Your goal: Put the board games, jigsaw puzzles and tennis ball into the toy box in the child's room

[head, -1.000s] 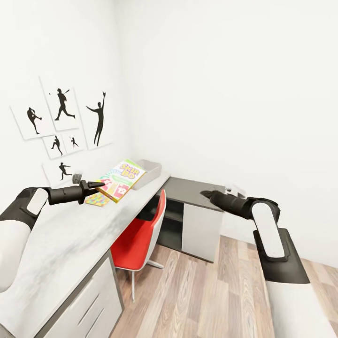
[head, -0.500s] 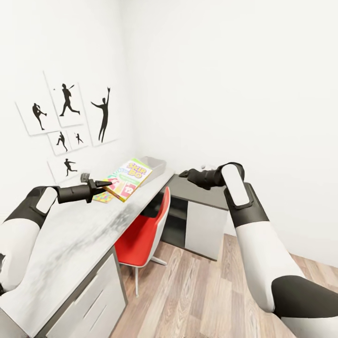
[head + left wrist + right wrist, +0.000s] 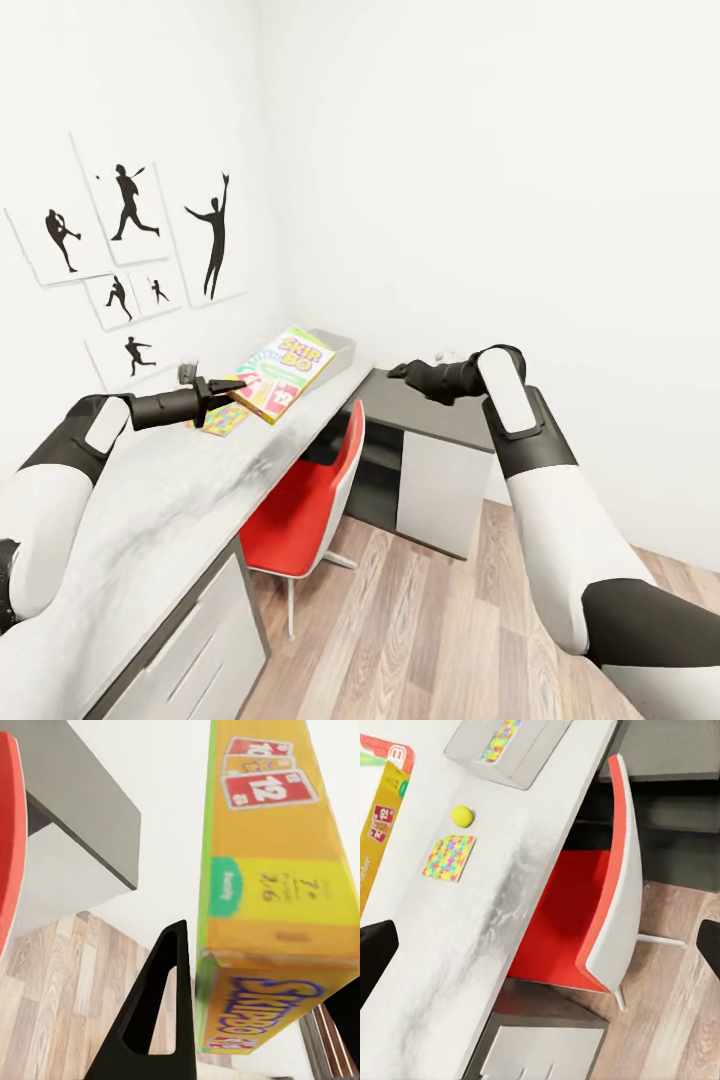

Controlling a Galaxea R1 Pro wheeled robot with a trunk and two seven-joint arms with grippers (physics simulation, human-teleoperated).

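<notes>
My left gripper (image 3: pixel 228 387) is shut on a corner of the SKIP-BO board game (image 3: pixel 283 371), holding it tilted above the table (image 3: pixel 150 520), short of the grey toy box (image 3: pixel 338 347). In the left wrist view the game's yellow edge (image 3: pixel 270 870) sits between the fingers (image 3: pixel 154 1020). A small jigsaw puzzle (image 3: pixel 218 419) lies on the table under the game. The right wrist view looks down on the toy box (image 3: pixel 531 761) with a puzzle (image 3: pixel 501 739) inside, the tennis ball (image 3: pixel 462 816) and the small puzzle (image 3: pixel 450 857). My right gripper (image 3: pixel 400 372) hangs open and empty over the dark cabinet.
A red chair (image 3: pixel 310 490) is pushed in at the table's edge, also seen as the chair (image 3: pixel 585 922) from above. A dark grey cabinet (image 3: pixel 430 420) stands in the corner beside the table. White drawers (image 3: pixel 190 650) sit under the near end. Wood floor lies to the right.
The left gripper has carried the SKIP-BO game a little farther along the table toward the toy box. The right arm rose and folded inward a second ago, then held. The head view shifted slightly.
</notes>
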